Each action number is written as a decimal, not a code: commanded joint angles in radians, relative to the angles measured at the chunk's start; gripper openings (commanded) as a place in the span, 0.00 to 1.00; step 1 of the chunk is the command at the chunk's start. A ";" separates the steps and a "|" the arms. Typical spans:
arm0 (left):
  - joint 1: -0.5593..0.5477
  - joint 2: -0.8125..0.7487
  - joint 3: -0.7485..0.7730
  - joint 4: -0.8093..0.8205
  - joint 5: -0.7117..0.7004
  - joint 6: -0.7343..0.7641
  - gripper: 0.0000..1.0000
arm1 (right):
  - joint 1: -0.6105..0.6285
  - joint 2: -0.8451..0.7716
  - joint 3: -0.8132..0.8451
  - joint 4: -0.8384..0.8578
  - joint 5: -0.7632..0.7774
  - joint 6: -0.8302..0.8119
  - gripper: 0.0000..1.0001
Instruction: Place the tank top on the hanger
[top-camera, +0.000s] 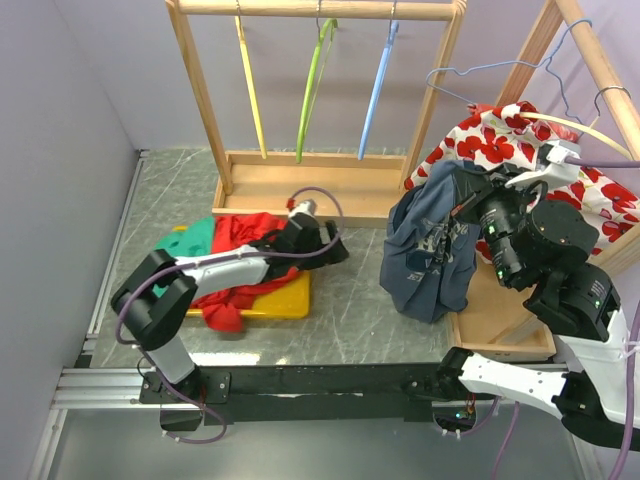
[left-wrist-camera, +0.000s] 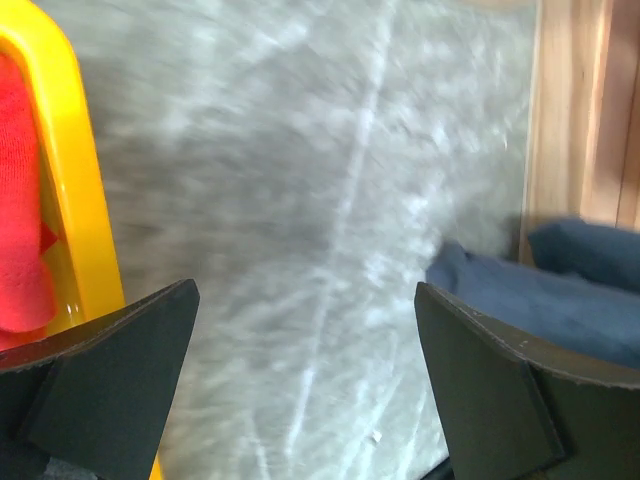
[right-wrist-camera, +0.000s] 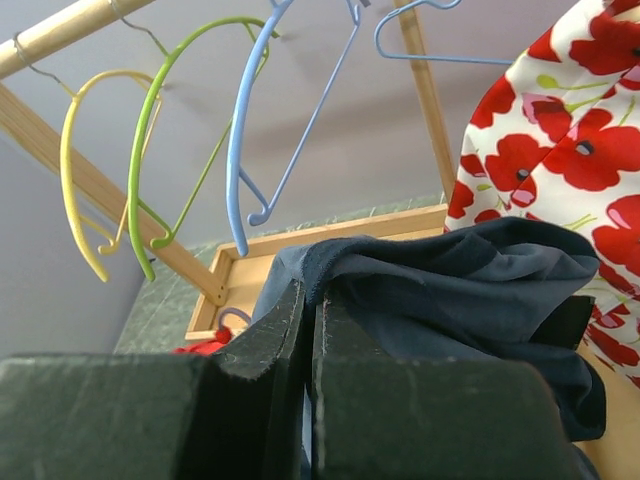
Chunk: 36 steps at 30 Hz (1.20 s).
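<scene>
The navy tank top (top-camera: 430, 255) hangs in a bunch above the table, its pale lettering facing the front. My right gripper (top-camera: 462, 203) is shut on its upper edge; in the right wrist view the jaws (right-wrist-camera: 313, 290) pinch a fold of the tank top (right-wrist-camera: 450, 290). The light blue hanger (top-camera: 378, 90) hangs from the wooden rail at the back, also visible as the hanger (right-wrist-camera: 240, 150) beyond the cloth. My left gripper (top-camera: 338, 252) stands open low over the table, nothing between its fingers (left-wrist-camera: 305, 300), with the tank top's hem (left-wrist-camera: 540, 305) to its right.
A lime green hanger (top-camera: 312, 90) and a yellow hanger (top-camera: 252, 90) share the rail of the wooden rack (top-camera: 300, 185). A yellow tray (top-camera: 285, 300) holds a red garment (top-camera: 245, 240) and a green one (top-camera: 195, 240). A red floral cloth (top-camera: 500, 140) drapes over the right-hand rack.
</scene>
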<state>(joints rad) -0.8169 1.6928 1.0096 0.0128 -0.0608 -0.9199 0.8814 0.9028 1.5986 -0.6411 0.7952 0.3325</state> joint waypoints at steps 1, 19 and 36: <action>0.079 -0.045 -0.147 -0.205 -0.094 0.027 1.00 | 0.004 0.004 -0.002 0.052 -0.022 0.020 0.00; 0.306 -0.452 -0.235 -0.275 0.008 0.087 0.99 | 0.085 0.154 -0.187 0.164 -0.350 0.180 0.00; 0.176 -0.476 -0.189 -0.382 -0.022 0.178 0.96 | 0.250 -0.128 -0.876 0.196 -0.145 0.424 0.81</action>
<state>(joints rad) -0.5774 1.2076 0.8268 -0.3412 -0.0505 -0.7589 1.2160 0.7658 0.6075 -0.4767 0.6075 0.8207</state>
